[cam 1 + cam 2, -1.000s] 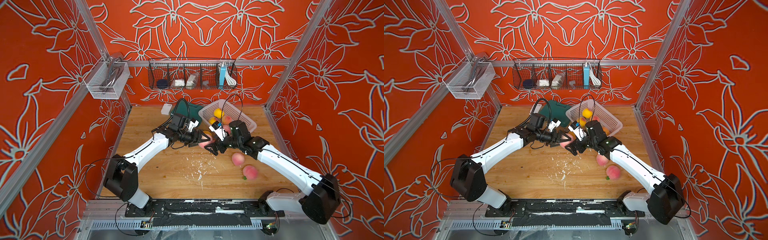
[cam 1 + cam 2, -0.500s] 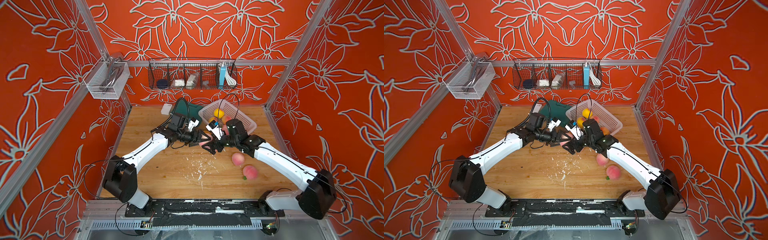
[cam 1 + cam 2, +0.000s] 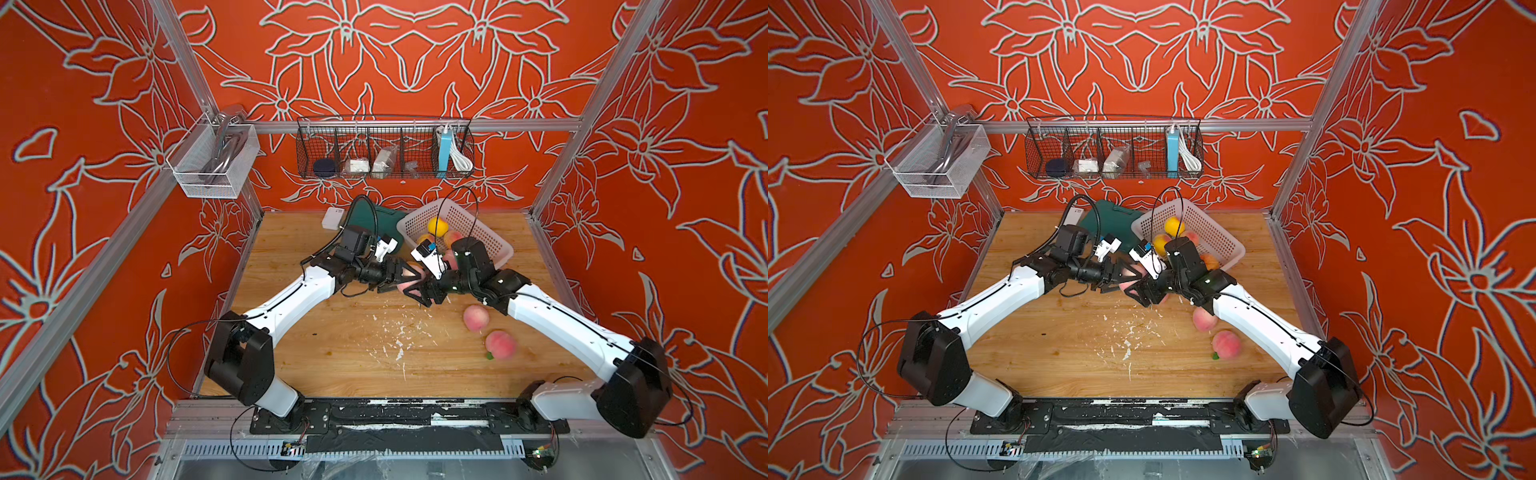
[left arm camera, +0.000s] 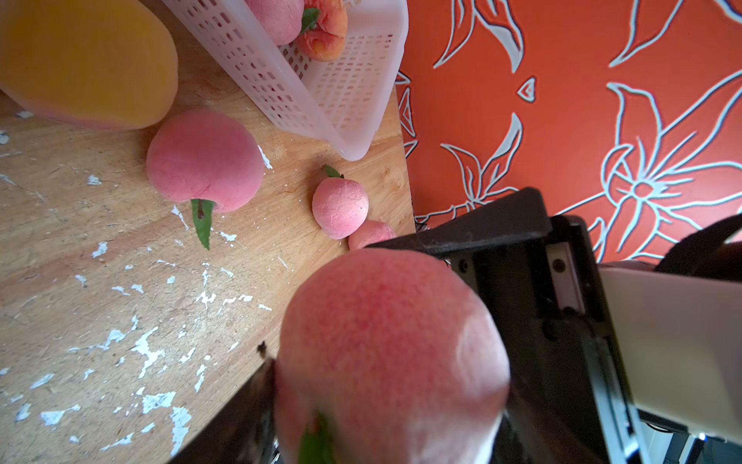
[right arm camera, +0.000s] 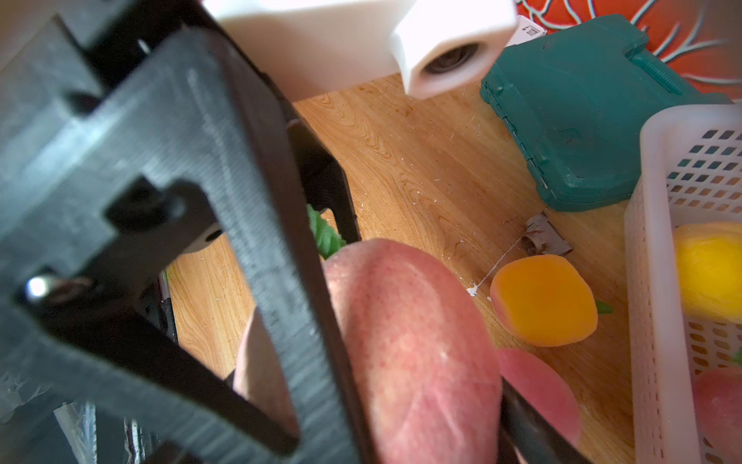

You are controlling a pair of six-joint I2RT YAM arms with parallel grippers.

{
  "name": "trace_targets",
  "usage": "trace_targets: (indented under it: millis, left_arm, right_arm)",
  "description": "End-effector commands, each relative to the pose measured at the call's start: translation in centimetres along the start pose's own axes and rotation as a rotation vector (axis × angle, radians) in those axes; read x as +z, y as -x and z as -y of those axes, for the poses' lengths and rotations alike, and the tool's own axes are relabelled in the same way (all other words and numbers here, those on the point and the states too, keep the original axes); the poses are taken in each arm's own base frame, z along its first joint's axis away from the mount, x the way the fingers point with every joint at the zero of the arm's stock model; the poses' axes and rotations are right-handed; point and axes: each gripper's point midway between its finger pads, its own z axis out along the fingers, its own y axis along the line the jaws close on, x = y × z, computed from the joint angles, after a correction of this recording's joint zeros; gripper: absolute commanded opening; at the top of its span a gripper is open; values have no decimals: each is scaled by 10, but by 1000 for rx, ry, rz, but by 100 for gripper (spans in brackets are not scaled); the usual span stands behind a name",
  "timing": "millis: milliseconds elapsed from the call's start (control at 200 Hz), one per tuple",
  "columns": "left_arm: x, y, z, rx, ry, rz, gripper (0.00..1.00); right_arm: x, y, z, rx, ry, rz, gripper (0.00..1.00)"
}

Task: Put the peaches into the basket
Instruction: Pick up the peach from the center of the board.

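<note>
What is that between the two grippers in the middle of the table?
A pink peach, gripped by the left gripper, with the right gripper close on its opposite side; clearest in the left wrist view.

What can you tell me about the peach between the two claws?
The peach is round, pink with a redder blush, and looks fuzzy, like a soft toy. A small green leaf sticks out at one end. It hangs above the wooden table, pinched in the left claw. The right claw reaches around it too, but whether it grips cannot be told.
</note>
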Motion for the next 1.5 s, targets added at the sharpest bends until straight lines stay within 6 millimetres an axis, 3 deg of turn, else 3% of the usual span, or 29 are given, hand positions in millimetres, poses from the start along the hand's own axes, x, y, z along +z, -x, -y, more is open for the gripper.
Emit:
trace_targets:
  millis: [0, 280, 500, 651, 861, 1106, 1306, 1496]
  left_arm:
    - [-10, 7, 22, 51, -57, 23, 73]
    - [-29, 23, -3, -7, -10, 101, 87]
    - [-50, 32, -24, -15, 71, 171, 90]
    - [-65, 35, -41, 51, 233, 206, 92]
    - [-71, 41, -52, 111, 332, 206, 92]
    - [-69, 50, -56, 131, 363, 205, 92]
    - [-80, 58, -52, 180, 409, 250, 93]
    - [-78, 61, -56, 179, 418, 248, 93]
  right_arm:
    - [-1, 16, -5, -21, 13, 36, 74]
    - [-6, 6, 17, 9, -76, -7, 74]
    - [-17, 4, 47, 57, -154, -27, 75]
    - [-29, 11, 86, 131, -243, -27, 76]
    - [-46, 26, 156, 257, -394, 4, 76]
    - [-38, 45, 215, 265, -504, 9, 76]
    - [-27, 33, 268, 320, -552, -27, 76]
    - [-20, 20, 293, 357, -560, -46, 76]
